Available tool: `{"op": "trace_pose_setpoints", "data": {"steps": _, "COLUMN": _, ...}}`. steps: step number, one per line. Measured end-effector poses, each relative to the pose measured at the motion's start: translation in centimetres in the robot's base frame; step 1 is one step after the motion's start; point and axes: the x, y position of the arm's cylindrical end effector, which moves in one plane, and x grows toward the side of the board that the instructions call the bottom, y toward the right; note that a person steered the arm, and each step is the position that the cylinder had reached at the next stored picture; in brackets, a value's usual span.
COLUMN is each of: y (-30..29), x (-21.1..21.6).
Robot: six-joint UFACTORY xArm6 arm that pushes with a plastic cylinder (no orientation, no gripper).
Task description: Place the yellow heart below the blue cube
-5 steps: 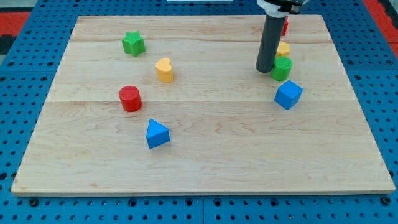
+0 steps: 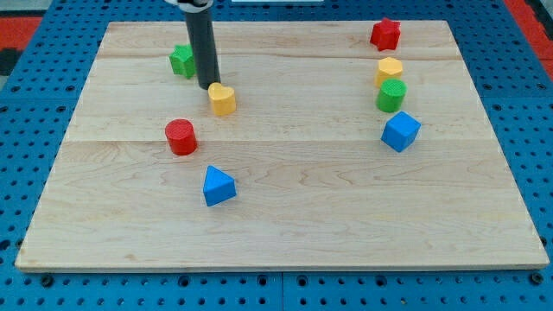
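The yellow heart (image 2: 222, 98) lies left of the board's middle, in the upper half. My tip (image 2: 207, 87) touches its upper-left side. The blue cube (image 2: 400, 131) sits far off at the view's right, level with the board's middle. The rod partly hides a green star-like block (image 2: 181, 60) just left of it.
A red cylinder (image 2: 181, 136) and a blue triangular block (image 2: 217, 186) lie below the heart. At the right, above the cube, stand a green cylinder (image 2: 390, 95), a yellow block (image 2: 390, 69) and a red block (image 2: 385, 34). The wooden board (image 2: 285, 216) ends on blue pegboard.
The rod has swept from the right side, by the green cylinder, to the left side of the yellow heart. The heart has shifted slightly to the left and down.
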Motion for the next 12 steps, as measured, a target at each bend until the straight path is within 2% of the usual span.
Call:
{"op": "trace_pose_setpoints", "data": {"steps": 2, "y": 8.1, "x": 3.1}}
{"op": "trace_pose_setpoints", "data": {"steps": 3, "y": 2.5, "x": 4.3}}
{"op": "trace_pose_setpoints", "data": {"steps": 4, "y": 3.4, "x": 7.3}}
{"op": "trace_pose_setpoints", "data": {"steps": 6, "y": 14.8, "x": 7.3}}
{"op": "trace_pose_setpoints", "data": {"steps": 7, "y": 11.6, "x": 9.0}}
{"op": "trace_pose_setpoints", "data": {"steps": 8, "y": 11.4, "x": 11.3}}
{"op": "trace_pose_setpoints", "data": {"steps": 9, "y": 16.1, "x": 12.1}}
{"op": "trace_pose_setpoints", "data": {"steps": 10, "y": 12.3, "x": 14.0}}
{"op": "trace_pose_setpoints", "data": {"steps": 11, "y": 11.6, "x": 17.2}}
{"op": "trace_pose_setpoints", "data": {"steps": 12, "y": 11.3, "x": 17.7}}
